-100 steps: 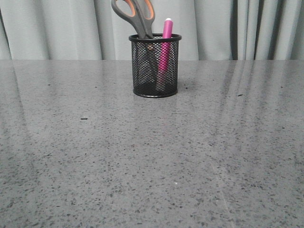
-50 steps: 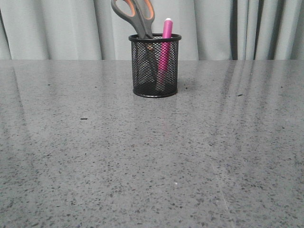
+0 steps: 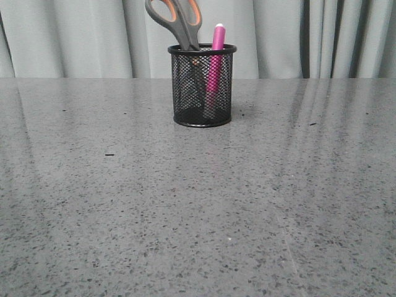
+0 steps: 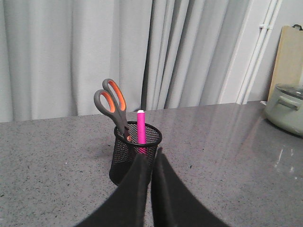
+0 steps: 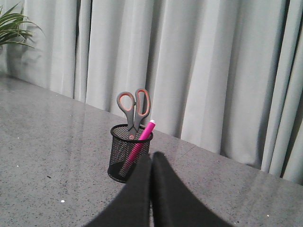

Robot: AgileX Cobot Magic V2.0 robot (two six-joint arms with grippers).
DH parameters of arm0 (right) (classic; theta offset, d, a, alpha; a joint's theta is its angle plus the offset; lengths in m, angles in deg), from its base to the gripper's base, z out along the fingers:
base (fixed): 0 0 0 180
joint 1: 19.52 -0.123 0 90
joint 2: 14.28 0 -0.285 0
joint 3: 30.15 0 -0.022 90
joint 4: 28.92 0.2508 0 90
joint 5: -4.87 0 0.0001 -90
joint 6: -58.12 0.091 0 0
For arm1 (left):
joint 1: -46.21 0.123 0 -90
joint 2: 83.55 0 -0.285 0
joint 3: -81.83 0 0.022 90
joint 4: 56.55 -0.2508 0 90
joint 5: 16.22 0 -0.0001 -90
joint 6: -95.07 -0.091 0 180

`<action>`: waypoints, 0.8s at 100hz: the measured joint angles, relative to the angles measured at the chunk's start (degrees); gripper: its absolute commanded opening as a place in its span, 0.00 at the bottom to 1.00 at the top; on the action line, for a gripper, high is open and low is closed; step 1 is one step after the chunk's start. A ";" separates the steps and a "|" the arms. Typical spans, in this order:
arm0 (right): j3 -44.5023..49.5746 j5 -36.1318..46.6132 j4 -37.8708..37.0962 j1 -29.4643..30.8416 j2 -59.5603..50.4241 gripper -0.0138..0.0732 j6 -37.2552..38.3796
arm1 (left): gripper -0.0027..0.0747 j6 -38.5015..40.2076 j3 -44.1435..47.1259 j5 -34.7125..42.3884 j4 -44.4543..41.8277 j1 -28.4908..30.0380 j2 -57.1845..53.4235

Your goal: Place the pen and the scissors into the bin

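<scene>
Front view: scissors (image 3: 176,21) and pen (image 3: 215,62) stand inside the bin (image 3: 202,86), handles above the rim; left gripper (image 4: 151,163) and right gripper (image 5: 151,163) pinched closed, empty, well back; risk: tall scissors could tip the light bin if nudged.

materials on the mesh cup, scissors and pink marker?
Black wire-mesh cup: looks like painted metal, see-through weave, solid rim.
Grey-and-orange-handled scissors: handles look like matte moulded plastic; blades, dim behind the mesh, probably steel.
Magenta marker: smooth plastic by its look, whitish cap.
</scene>
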 measured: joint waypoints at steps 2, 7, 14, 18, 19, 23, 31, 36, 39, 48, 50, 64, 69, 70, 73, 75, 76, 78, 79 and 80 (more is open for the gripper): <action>0.00 0.00 0.00 0.00 0.00 0.08 0.00 | 0.01 0.00 0.00 0.00 0.00 0.00 0.00; 0.00 0.00 0.00 0.00 0.00 0.08 0.00 | 0.01 0.00 0.00 0.00 0.00 0.00 0.00; 0.00 0.00 0.00 0.00 0.00 0.08 0.00 | 0.01 0.00 0.04 0.00 0.00 0.00 0.13; 0.00 0.00 0.00 0.00 0.00 0.08 0.00 | 0.01 0.00 0.29 0.00 -0.54 0.00 0.36; 0.00 0.00 0.00 0.00 0.00 0.08 0.00 | 0.01 0.00 0.26 0.12 -0.81 0.00 0.53; 0.00 -0.09 0.00 0.00 0.00 0.08 0.00 | 0.01 0.00 0.69 0.45 -3.24 0.00 0.76; 0.00 -0.09 0.00 0.00 0.00 0.08 0.00 | 0.01 0.00 2.65 2.27 -10.84 0.13 0.73; 0.00 -0.09 0.00 0.00 0.00 0.08 0.00 | 0.01 0.31 4.86 3.51 -15.00 0.73 -0.43; 0.00 -0.09 0.00 0.00 0.00 0.08 0.00 | 0.01 0.98 6.81 4.43 -16.99 1.37 -1.45; 0.00 -0.09 0.00 0.00 0.00 0.08 0.00 | 0.01 5.77 11.89 5.92 -21.74 5.21 -6.19; 0.00 -0.09 0.00 0.00 0.00 0.08 0.00 | 0.01 7.13 13.16 5.94 -22.58 6.34 -7.44; 0.00 -0.09 0.00 0.00 0.00 0.08 0.00 | 0.01 15.97 20.15 5.13 -28.30 14.34 -15.81; 0.00 -0.09 0.00 0.00 0.00 0.08 0.00 | 0.01 18.12 21.72 3.75 -30.10 16.83 -18.35; 0.00 -0.09 0.00 0.00 0.00 0.08 0.00 | 0.01 18.34 22.13 3.55 -30.30 17.17 -19.02; 0.00 -0.09 0.00 0.00 0.00 0.08 0.00 | 0.01 19.05 22.88 2.74 -31.04 18.74 -20.28; 0.00 -0.09 0.00 0.00 0.00 0.08 0.00 | 0.01 19.42 23.41 2.15 -31.17 19.33 -21.13; 0.00 -0.09 0.00 0.00 0.00 0.08 0.00 | 0.01 19.66 23.59 1.71 -31.48 19.93 -21.41; 0.00 -0.09 0.00 0.00 0.00 0.08 0.00 | 0.01 19.92 24.15 1.33 -31.64 20.78 -22.17; 0.00 -0.09 0.00 0.00 0.00 0.08 0.00 | 0.01 20.04 24.52 1.06 -31.75 21.07 -22.43; 0.00 -0.09 0.00 0.00 0.00 0.08 0.00 | 0.01 20.04 24.71 0.91 -31.86 21.61 -22.91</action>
